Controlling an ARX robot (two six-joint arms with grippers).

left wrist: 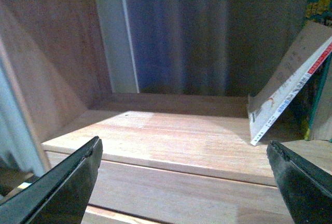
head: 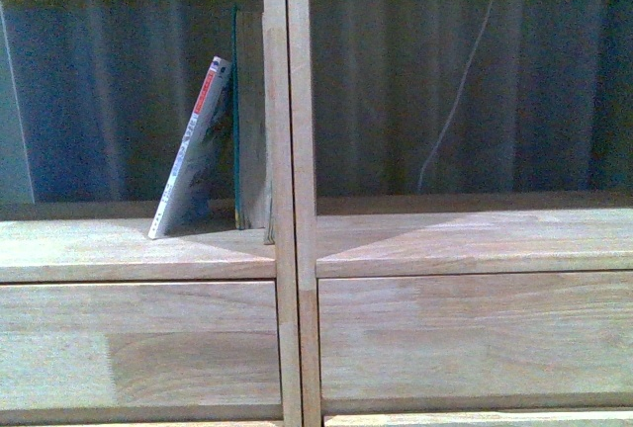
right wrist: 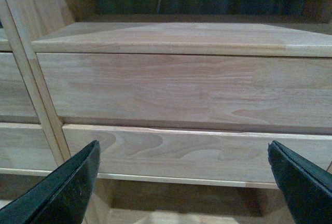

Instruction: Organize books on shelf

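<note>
Left end effector (left wrist: 184,182): fingers spread wide, released, nothing between them. It faces into the left compartment of the shelf (left wrist: 171,141), in front of the board edge. Neither arm appears in the front view.

Left compartment, front view: the paperback (head: 193,150) stands on the board with its foot out to the left and its top tilted right, leaning against the teal book (head: 237,121). White spine and red end face forward. The teal book stands upright, just beside the centre upright (head: 287,190) of the shelf; whether it touches the upright cannot be told. Left of the paperback, the board carries nothing else. In the left wrist view the paperback (left wrist: 290,92) shows the same lean, with the teal book (left wrist: 319,6) behind it.

Right compartment, front view: open-backed, with a pale cable (head: 455,101) hanging behind it against a dark corrugated backdrop (head: 514,91).

Drawer fronts (head: 138,343) run below both compartments.

Right end effector (right wrist: 181,182): fingers spread wide, released, holding nothing. It faces the right column's drawer fronts (right wrist: 187,92), below the board.
</note>
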